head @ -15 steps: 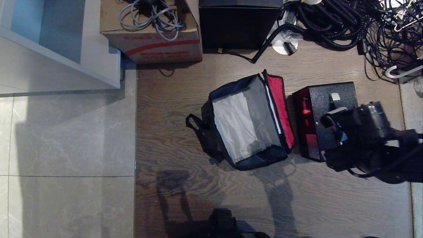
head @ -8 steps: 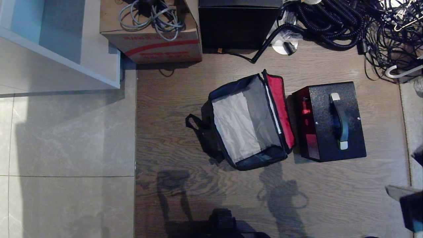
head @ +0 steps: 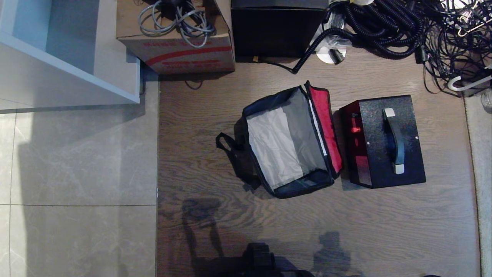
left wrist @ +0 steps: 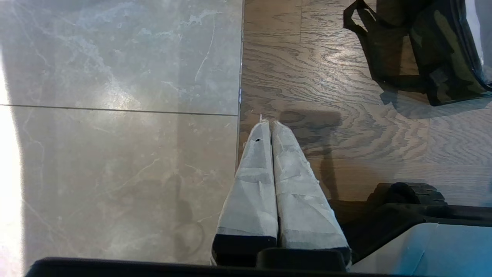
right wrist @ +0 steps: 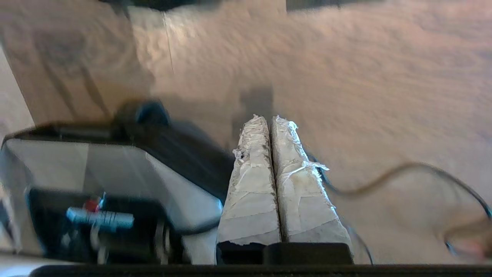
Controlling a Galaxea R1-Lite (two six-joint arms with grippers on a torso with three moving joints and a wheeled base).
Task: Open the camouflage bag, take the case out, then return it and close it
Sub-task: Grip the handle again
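The camouflage bag stands open on the wooden floor in the head view, its grey inside empty and its red-lined lid folded up on the right. The left wrist view catches its camouflage side. Just right of the bag sits the case, speckled grey-black, with its blue-grey handle on top. Neither arm shows in the head view. My left gripper is shut on nothing above the seam between tile and wood. My right gripper is shut and empty over bare floor beside the robot's base.
A red-striped cardboard box with cables and a plain black cube box stand at the back. Coiled black cables crowd the back right. A white shelf unit fills the back left. A thin cable lies near the right gripper.
The right arm has let go of the case's handle, closed its fingers and pulled back to the right out of the head view. The case and bag have stayed put.
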